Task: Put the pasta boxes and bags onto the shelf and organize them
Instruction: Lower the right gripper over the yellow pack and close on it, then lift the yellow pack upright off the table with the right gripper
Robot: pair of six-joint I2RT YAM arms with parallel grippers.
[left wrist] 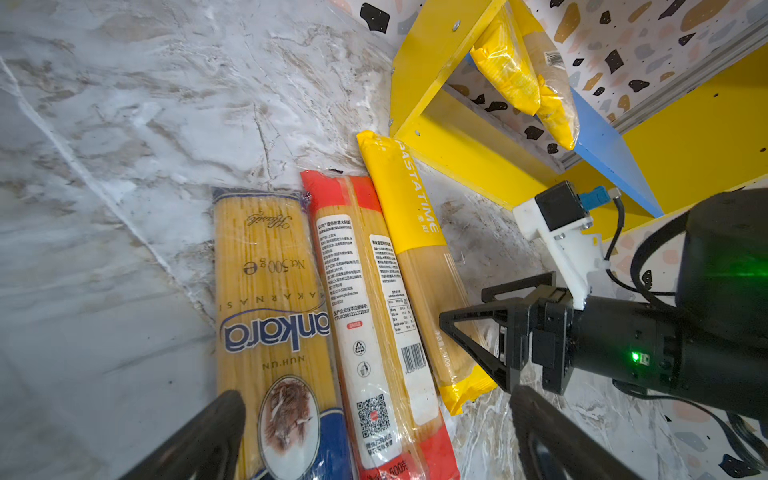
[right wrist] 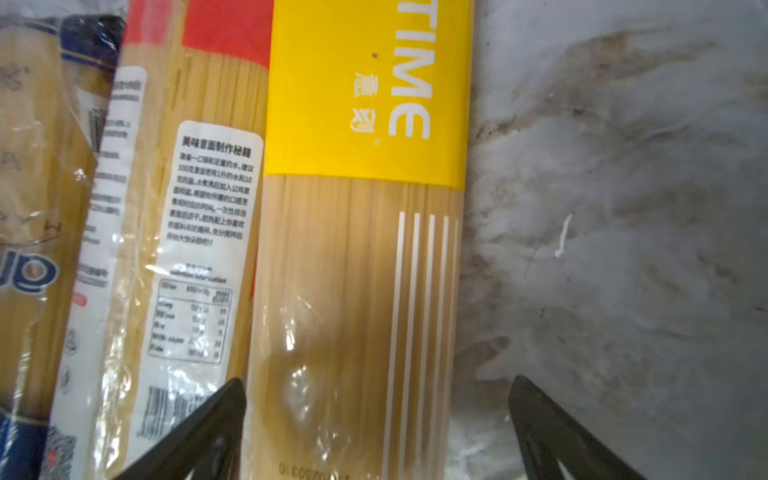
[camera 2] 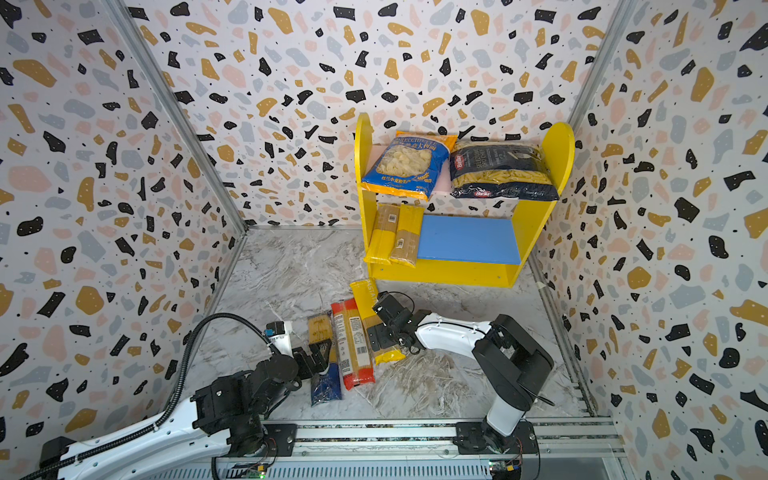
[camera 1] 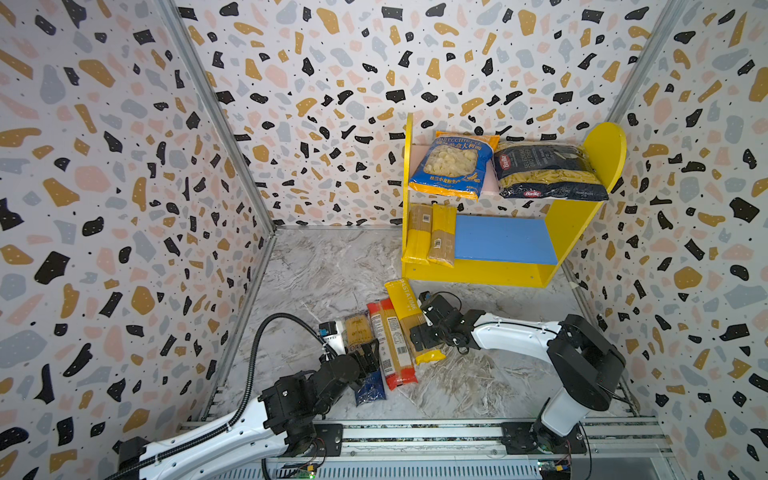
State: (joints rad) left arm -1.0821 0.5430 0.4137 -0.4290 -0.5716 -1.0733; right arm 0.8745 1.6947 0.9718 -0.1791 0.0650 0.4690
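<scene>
Pastatime pack (right wrist: 365, 104), right hand (right wrist: 378, 382) splayed above

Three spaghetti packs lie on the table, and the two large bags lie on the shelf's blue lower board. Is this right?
Not quite: the orecchiette bag and the Barilla penne bag lie on the pink upper board, as both top views show. The rest holds.

The yellow spaghetti pack (right wrist: 353, 291) is glossy, wrinkled plastic film. At two o'clock in both top views, the shelf (camera 1: 573, 224) looks like smooth, matt painted board. The tabletop (camera 1: 316, 266) is marble-patterned and faintly shiny.
</scene>
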